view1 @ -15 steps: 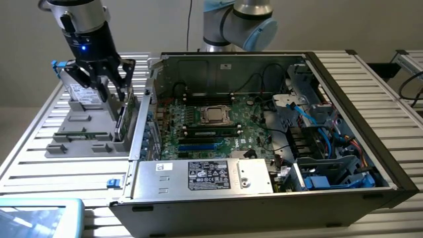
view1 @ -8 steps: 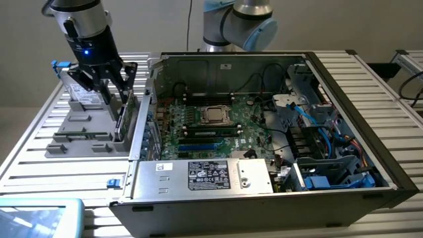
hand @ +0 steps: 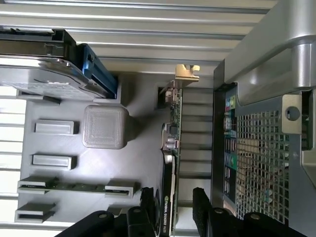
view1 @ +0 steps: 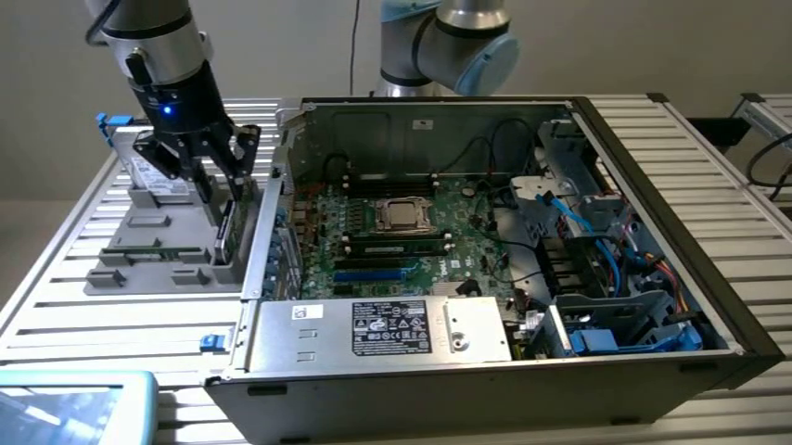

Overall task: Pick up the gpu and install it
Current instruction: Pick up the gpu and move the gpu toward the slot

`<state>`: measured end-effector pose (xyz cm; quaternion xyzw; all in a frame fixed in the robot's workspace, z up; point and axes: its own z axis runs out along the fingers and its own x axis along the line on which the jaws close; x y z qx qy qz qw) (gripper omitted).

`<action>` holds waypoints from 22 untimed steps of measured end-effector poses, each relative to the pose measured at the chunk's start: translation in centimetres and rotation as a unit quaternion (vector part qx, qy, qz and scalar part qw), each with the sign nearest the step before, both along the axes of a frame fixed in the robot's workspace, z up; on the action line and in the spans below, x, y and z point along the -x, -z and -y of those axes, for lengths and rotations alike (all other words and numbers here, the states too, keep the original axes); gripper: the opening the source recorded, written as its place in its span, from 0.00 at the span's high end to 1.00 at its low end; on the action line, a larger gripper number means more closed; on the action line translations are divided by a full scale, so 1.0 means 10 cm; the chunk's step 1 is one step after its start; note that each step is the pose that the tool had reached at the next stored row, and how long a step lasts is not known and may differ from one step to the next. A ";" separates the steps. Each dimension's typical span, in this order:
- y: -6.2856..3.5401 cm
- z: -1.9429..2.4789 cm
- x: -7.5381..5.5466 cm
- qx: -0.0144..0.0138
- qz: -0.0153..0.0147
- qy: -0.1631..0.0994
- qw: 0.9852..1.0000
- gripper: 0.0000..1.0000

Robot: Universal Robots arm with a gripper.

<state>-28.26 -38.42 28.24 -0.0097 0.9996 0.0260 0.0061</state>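
Where the grey tray [view1: 118, 278] lies on the slatted table [view1: 87, 315], the gripper [view1: 217, 176] is seen lowered over the tray side nearest the open pc case [view1: 495, 232]. The gpu [view1: 226, 227] is stood on its long edge in a slot along that side of the tray, its black face marked w/ white lettering in the wrist view. The card is straddled by the spread fingers. One finger [hand: 146, 197] is set right by the black face, & contact can't be told. The other [hand: 201, 202] is kept off the card by a clear gap, so nothing is pinched. A silver drive [hand: 39, 74] w/ a white label is held upright at the tray end away from the gripper, w/ a blue clip [hand: 98, 69] beside it. A green mem. stick [hand: 74, 186] is laid in a tray slot on the side away from the case. A square grey block [hand: 105, 127] is raised from the tray floor btwn drive and stick. The case is set just beside the tray, on the exterior view's right of it, w/ its board [view1: 384, 232] exposed.
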 end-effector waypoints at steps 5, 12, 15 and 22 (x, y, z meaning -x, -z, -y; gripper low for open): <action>0.092 0.004 0.00 -0.001 0.001 0.000 1.000 0.54; 0.220 0.007 0.03 -0.003 0.001 0.000 1.000 0.54; 0.270 0.008 0.04 -0.006 0.001 0.002 1.000 0.54; 0.351 0.019 0.04 -0.019 0.001 0.013 1.000 0.54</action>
